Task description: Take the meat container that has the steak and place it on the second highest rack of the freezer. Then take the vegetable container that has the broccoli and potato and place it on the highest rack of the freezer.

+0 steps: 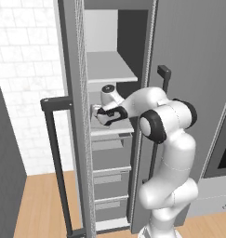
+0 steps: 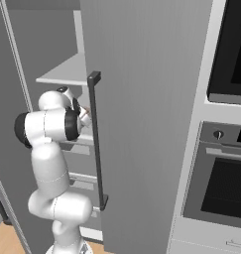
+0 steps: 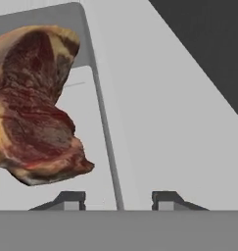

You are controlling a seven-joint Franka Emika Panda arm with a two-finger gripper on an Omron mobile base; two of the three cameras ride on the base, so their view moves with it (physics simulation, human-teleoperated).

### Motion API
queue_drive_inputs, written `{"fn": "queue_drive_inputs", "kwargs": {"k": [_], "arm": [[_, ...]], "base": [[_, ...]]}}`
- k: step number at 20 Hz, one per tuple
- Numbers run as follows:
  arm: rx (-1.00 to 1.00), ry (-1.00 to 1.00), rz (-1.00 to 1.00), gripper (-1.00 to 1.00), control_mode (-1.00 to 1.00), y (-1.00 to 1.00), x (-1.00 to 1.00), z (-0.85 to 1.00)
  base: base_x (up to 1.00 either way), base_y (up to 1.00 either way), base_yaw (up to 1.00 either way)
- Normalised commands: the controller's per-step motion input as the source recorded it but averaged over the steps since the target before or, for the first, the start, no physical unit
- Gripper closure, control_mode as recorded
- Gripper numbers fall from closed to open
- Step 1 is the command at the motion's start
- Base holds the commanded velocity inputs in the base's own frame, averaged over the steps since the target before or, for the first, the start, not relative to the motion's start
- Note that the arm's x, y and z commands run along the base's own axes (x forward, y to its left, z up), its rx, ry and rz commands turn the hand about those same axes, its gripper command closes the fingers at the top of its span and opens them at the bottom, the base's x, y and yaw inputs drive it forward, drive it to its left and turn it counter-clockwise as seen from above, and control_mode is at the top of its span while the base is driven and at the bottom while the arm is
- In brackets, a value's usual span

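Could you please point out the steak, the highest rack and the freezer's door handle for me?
steak [image 3: 35,105], hand view, red middle.
highest rack [image 1: 109,67], left base view, bare top.
door handle [image 2: 96,141], right base view, mid-bar.

Second highest rack [image 1: 109,131] in freezer [image 1: 75,116], steak [image 3: 35,103] over it

Base views flank arm, both facing open freezer [image 1: 109,139]; hand view close on steak [image 3: 35,103].
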Motion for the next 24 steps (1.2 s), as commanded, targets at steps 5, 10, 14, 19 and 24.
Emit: {"fn": "queue_drive_inputs", "kwargs": {"k": [5,10,14,19,24], "arm": [[0.00,-0.19,0.00,-1.00,-1.00,-0.01,-0.08,0.01],[0.00,-0.27,0.00,-1.00,-1.00,-0.07,-0.63,0.22],[0.00,-0.18,0.03,-1.00,-1.00,-0.15,-0.75,0.12],[0.01,-0.03,0.07,-1.00,-1.00,-0.22,-0.63,0.71],[0.01,0.01,0.13,-1.00,-1.00,-0.15,-0.66,1.00]], "base": [[0.00,0.00,0.00],[0.00,0.00,0.00],[0.00,0.00,0.00],[0.00,0.00,0.00],[0.00,0.00,0.00]]}}
